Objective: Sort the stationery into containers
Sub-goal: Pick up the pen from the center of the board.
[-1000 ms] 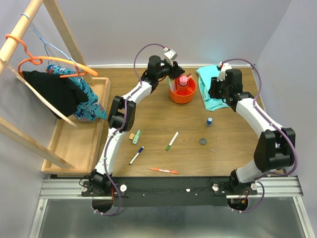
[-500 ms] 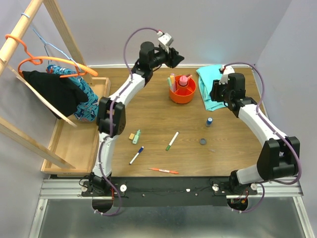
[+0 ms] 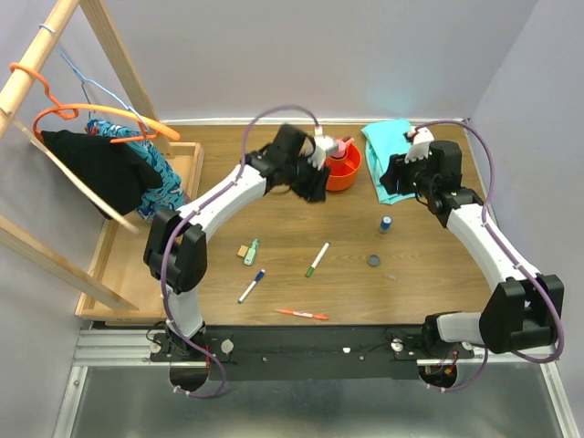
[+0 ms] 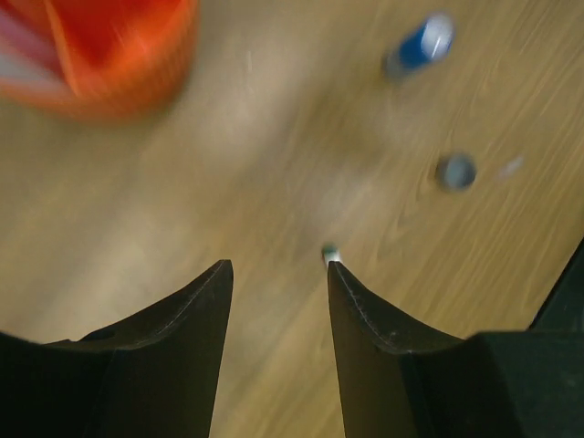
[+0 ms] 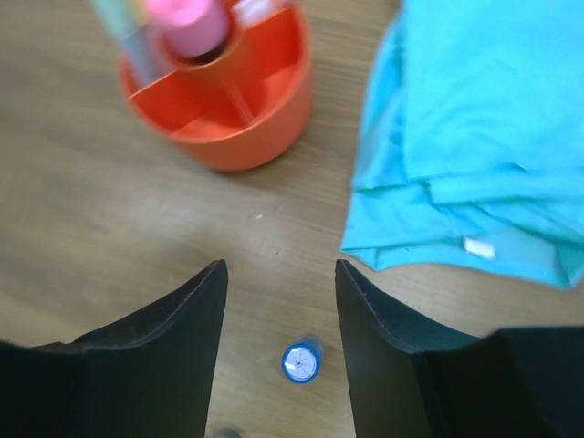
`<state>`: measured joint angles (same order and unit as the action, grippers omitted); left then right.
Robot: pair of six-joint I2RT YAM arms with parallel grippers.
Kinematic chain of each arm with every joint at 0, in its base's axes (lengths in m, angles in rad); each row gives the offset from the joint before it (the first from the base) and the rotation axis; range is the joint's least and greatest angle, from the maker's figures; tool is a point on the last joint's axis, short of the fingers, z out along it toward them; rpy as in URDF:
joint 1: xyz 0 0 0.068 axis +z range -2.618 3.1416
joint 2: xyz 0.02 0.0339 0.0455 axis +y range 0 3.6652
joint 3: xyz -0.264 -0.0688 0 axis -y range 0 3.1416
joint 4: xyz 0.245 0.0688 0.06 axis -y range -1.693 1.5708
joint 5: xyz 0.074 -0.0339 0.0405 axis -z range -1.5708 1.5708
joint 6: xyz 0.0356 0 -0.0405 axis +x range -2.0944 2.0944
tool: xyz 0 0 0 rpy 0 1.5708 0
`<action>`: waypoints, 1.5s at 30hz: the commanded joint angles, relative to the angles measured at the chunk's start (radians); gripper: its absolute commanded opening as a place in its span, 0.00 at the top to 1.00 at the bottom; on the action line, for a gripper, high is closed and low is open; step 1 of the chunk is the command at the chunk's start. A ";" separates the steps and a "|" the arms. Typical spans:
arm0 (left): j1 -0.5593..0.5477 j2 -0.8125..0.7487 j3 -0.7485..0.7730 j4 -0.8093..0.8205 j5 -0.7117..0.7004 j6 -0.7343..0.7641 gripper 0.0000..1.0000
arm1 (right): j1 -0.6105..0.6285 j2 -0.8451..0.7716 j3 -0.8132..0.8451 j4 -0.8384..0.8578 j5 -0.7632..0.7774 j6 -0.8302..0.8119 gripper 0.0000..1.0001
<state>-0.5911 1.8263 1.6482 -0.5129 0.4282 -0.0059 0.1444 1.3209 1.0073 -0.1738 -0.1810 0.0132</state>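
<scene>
The left gripper (image 4: 276, 266) hangs beside the orange tub (image 3: 343, 179) near the table's far edge, fingers parted, holding nothing. The right gripper (image 5: 278, 266), by the teal cloth (image 5: 474, 137), is the same.

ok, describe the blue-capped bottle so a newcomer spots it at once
Find the teal cloth, far right on the table. Just in front of its near edge, a blue-capped bottle stands on bare wood. Unlike the flat dark disc nearby, it is upright and blue.

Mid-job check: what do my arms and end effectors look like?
Both the left arm and right arm have white links, black joints and a looping purple cable. Left end effector and right end effector: two black, curved, tapering fingers.
</scene>
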 commanded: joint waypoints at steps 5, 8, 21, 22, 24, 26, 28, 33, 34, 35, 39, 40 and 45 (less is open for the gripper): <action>0.051 -0.150 -0.263 -0.053 -0.056 0.021 0.43 | 0.115 0.154 0.177 -0.608 -0.623 -0.865 0.36; 0.073 -0.141 -0.220 -0.065 -0.025 0.043 0.42 | 0.199 0.248 0.235 -0.667 -0.612 -1.048 0.37; 0.232 -0.012 -0.008 -0.036 -0.290 0.018 0.40 | 0.526 0.514 0.355 -0.679 -0.537 -1.395 0.42; 0.243 -0.006 0.002 -0.033 -0.289 0.015 0.40 | 0.535 0.541 0.361 -0.684 -0.532 -1.406 0.42; 0.258 0.014 0.047 -0.035 -0.282 0.011 0.40 | 0.561 0.570 0.376 -0.714 -0.515 -1.433 0.42; 0.272 0.024 0.083 -0.035 -0.273 0.006 0.40 | 0.573 0.606 0.398 -0.737 -0.500 -1.443 0.43; 0.281 0.033 0.104 -0.035 -0.263 -0.016 0.40 | 0.590 0.624 0.409 -0.759 -0.489 -1.469 0.45; 0.290 0.033 0.136 -0.032 -0.252 -0.022 0.39 | 0.607 0.650 0.399 -0.794 -0.437 -1.516 0.46; 0.292 0.034 0.137 -0.032 -0.250 -0.023 0.39 | 0.609 0.653 0.399 -0.800 -0.433 -1.518 0.46; 0.297 0.036 0.137 -0.029 -0.249 -0.028 0.39 | 0.609 0.655 0.398 -0.808 -0.423 -1.518 0.47; 0.300 0.037 0.136 -0.029 -0.244 -0.032 0.39 | 0.615 0.652 0.375 -0.785 -0.419 -1.507 0.48; 0.300 0.041 0.136 -0.027 -0.244 -0.032 0.39 | 0.616 0.652 0.370 -0.777 -0.416 -1.503 0.48; 0.301 0.044 0.137 -0.027 -0.240 -0.039 0.39 | 0.627 0.669 0.352 -0.730 -0.407 -1.471 0.51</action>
<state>-0.2962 1.8610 1.7607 -0.5480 0.1696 -0.0311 0.7536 1.9564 1.3830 -0.9348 -0.6132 -1.4738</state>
